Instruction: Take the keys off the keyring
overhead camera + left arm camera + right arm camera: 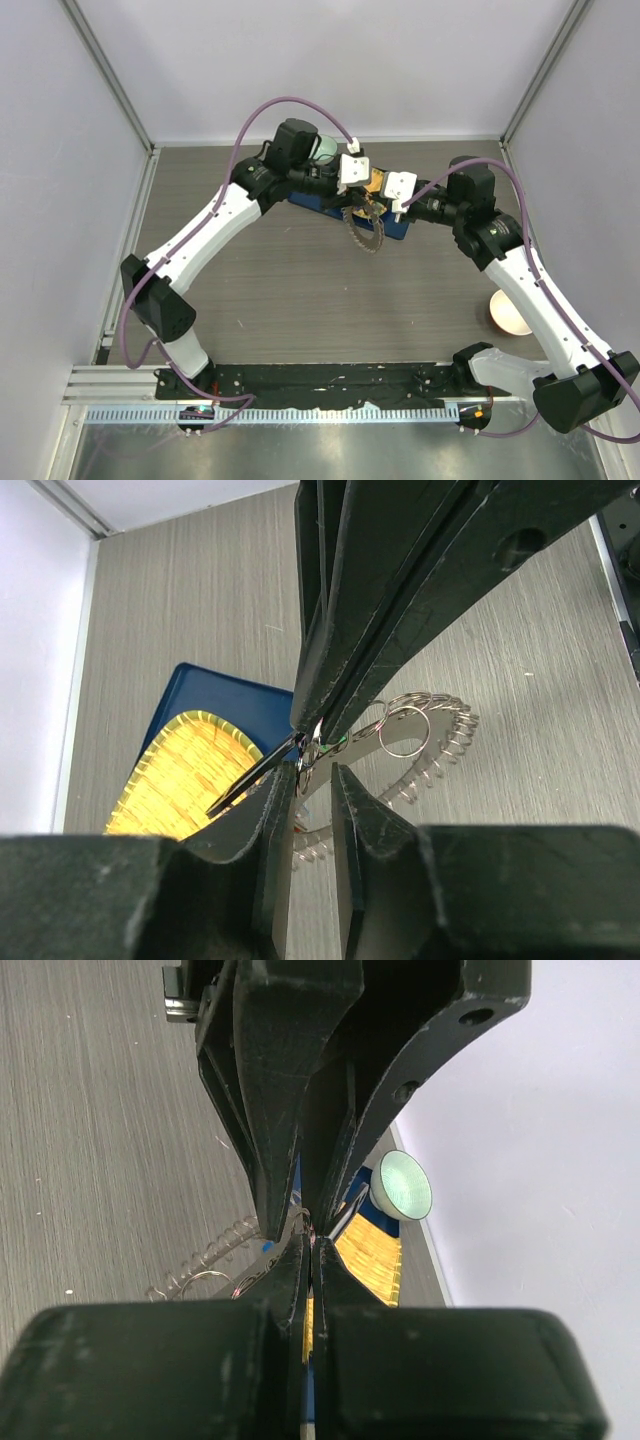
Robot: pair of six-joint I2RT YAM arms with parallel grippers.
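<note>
Coil loops are seen fringing the keyring, which is found at the near edge of the blue tray, partly over the tray and partly over the grey table in front of it. A yellow woven mat is laid inside the tray.

Both arms are brought together above the tray's near edge, tip to tip. The right gripper is pressed fully closed, with no gap left between its fingers. The upper edge of the keyring is pinched at its tips, so that this side of the ring is raised while the rest slopes down toward the table.

The left gripper is set directly opposite, its fingers parted by a narrow gap. Small silvery metal is seen at its fingertips, and a thin dark key blade points from there toward the mat. Whether anything is actually clamped by the left fingers cannot be told.

A pale green round object is placed just beyond the tray's far left corner. A cream bowl is placed well apart from the tray, nearer the right arm's base.
</note>
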